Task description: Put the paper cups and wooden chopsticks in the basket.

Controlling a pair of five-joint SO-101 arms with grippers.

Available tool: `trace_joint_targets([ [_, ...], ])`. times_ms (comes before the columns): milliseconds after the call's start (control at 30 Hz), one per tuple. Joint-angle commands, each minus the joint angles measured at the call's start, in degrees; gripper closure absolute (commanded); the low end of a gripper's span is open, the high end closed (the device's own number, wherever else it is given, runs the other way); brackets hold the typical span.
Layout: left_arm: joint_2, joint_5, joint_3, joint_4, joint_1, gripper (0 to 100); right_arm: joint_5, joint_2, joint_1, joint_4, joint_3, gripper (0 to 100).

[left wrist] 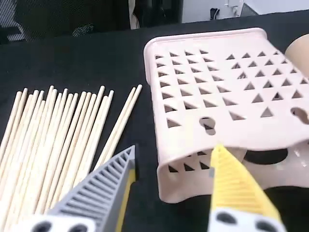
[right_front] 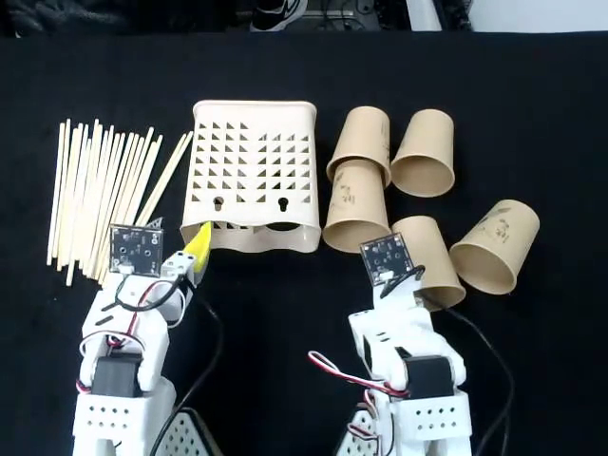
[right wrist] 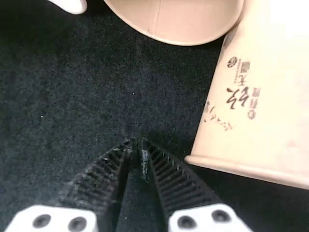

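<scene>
A pale perforated basket [right_front: 255,176] lies on its side mid-table, its mouth facing the arms. Several wooden chopsticks [right_front: 100,195] are spread out to its left. Several brown paper cups [right_front: 425,152] lie on their sides to its right. My left gripper [left wrist: 174,152] is open, raised over the cloth at the basket's [left wrist: 217,82] near left corner, with the chopsticks [left wrist: 58,140] beside its grey finger; that corner is between its fingers, not yet gripped. My right gripper [right wrist: 134,144] is shut on nothing, just above the cloth, close beside one lying cup [right wrist: 256,111] and short of another cup's [right wrist: 178,19] rim.
A black cloth [right_front: 285,313] covers the table. Both arm bases stand at the near edge, the left arm [right_front: 123,332] and the right arm [right_front: 408,351]. A corner of the basket [right wrist: 70,5] lies beyond the right gripper.
</scene>
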Motion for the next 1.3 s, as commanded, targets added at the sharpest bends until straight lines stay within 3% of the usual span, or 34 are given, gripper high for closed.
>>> trace_joint_targets([
  [0,3.16,-4.57,1.10,-1.93,-0.75,74,-0.09,-4.79,0.35,0.18,-0.22,98.4],
  [267,13.89,-8.00,1.27,-5.01,-1.10,71,0.00,-4.79,0.44,0.18,-0.22,98.4],
  [500,28.48,-8.53,-0.04,-19.96,-1.27,70,0.00,-4.79,0.44,0.18,-0.22,98.4],
  [767,54.86,-7.91,-14.99,-22.42,-1.10,70,-0.09,-4.79,0.44,0.18,-0.22,98.4],
  [867,64.53,-3.16,-18.68,-30.33,-1.63,70,-0.09,-4.79,0.44,0.18,-0.22,98.4],
  [967,72.62,3.87,-19.47,-43.25,-1.80,76,-0.09,-4.79,0.44,0.18,-0.22,98.4],
  [1100,80.18,-0.62,-19.47,-57.32,-1.10,89,-0.09,-4.79,0.44,0.18,-0.22,98.4],
  [1167,81.76,-4.40,-19.47,-61.01,-0.92,97,-0.09,-4.79,0.44,0.18,-0.22,98.4],
  [1267,80.97,-4.48,-19.38,-60.57,-0.57,97,-0.09,-4.79,0.44,0.18,-0.22,98.4],
])
